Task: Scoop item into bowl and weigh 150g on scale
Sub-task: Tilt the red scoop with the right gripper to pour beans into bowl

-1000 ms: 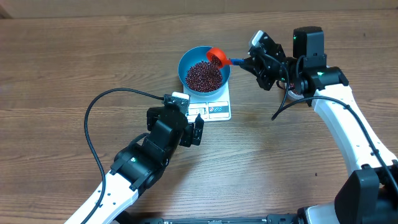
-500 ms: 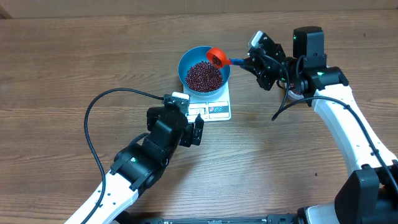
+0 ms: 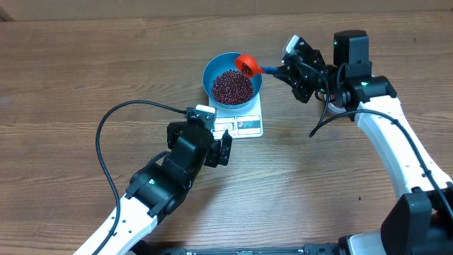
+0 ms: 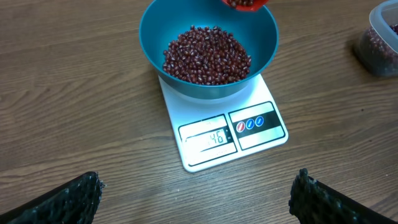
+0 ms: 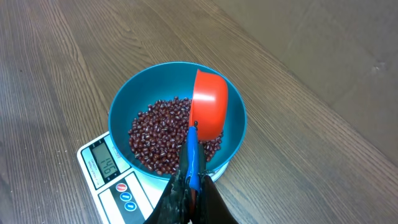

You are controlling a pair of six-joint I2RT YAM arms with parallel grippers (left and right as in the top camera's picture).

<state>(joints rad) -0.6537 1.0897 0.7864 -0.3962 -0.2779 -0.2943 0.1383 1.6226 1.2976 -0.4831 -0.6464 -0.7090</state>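
a wooden bench (image 3: 71, 64) seen from above, with two robot arms reaching in from the near side. near the middle stands a small flat white scale (image 3: 248, 125), its display window and button panel facing the arms. a round, bright blue bowl (image 3: 208, 73) sits on top of the scale and covers most of its platform. inside the bowl lies a loose heap of small dark red beans (image 3: 231, 86), filling the bottom and leaving the upper wall bare. the display shows dark digits, but they are too small to read with certainty.

the right claw (image 5: 189, 196) is clamped together on the thin blue handle of a red scoop (image 3: 246, 64). the scoop hangs over the bowl's rim on the side toward the right arm, tipped so its mouth faces down into the bowl. in the left wrist view a few beans show in the scoop's mouth. whether the scoop touches the rim cannot be told.

the left claw (image 4: 196, 202) hovers near the scale's display edge, empty, its two black fingers (image 4: 68, 202) spread wide apart. a black cable (image 3: 106, 134) loops across the bench beside the left arm. a clear plastic tub (image 4: 380, 43) holding more dark beans shows at the right edge of the left wrist view, well apart from the scale.
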